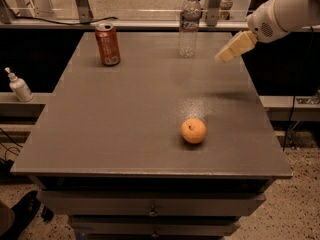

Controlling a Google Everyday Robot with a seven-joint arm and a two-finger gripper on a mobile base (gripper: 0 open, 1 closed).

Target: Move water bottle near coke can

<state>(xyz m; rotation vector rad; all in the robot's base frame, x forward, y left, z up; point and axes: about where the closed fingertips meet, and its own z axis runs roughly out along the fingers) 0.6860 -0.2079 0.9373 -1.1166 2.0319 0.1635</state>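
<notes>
The water bottle (189,25), clear plastic with a white cap, stands upright at the far edge of the grey table (125,129), right of centre. The coke can (107,44), red-orange with a silver top, stands upright at the far left of the table, well apart from the bottle. My gripper (225,55) hangs in the air above the table's right side, to the right of the bottle and a little nearer the camera, not touching it. It holds nothing that I can see.
A round orange fruit (193,131) lies on the table towards the front right. A small white pump bottle (19,86) stands on a ledge left of the table. A rail and metal frame run behind the table's far edge.
</notes>
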